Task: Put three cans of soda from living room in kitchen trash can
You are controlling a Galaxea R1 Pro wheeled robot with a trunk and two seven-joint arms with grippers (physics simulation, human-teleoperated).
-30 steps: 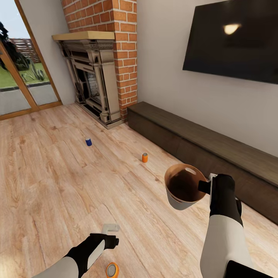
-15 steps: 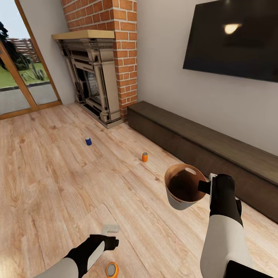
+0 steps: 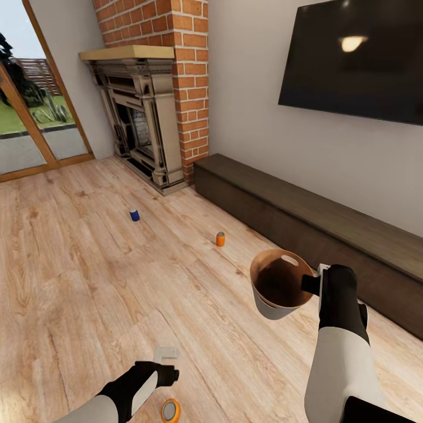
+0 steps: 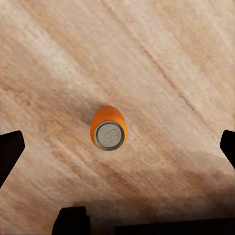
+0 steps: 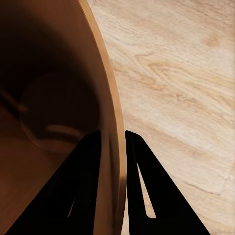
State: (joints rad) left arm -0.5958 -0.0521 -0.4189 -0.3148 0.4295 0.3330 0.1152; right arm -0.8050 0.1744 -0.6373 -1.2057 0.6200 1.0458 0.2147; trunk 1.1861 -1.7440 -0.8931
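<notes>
An orange soda can stands upright on the wood floor by my base. My left gripper hangs above it, open. In the left wrist view the can's silver top sits between the two dark fingers, well apart from both. A second orange can and a dark blue can stand farther off on the floor, toward the fireplace. My right gripper is shut on the rim of the trash can, held in the air. The right wrist view shows its fingers either side of the tan rim; the bin looks empty.
A brick fireplace stands at the back. Along the right wall runs a long low dark bench under a wall TV. A glass patio door is at the left. Wood floor spreads between.
My left arm has lowered a little toward the near orange can. The right arm, the trash can and the far cans have not moved.
</notes>
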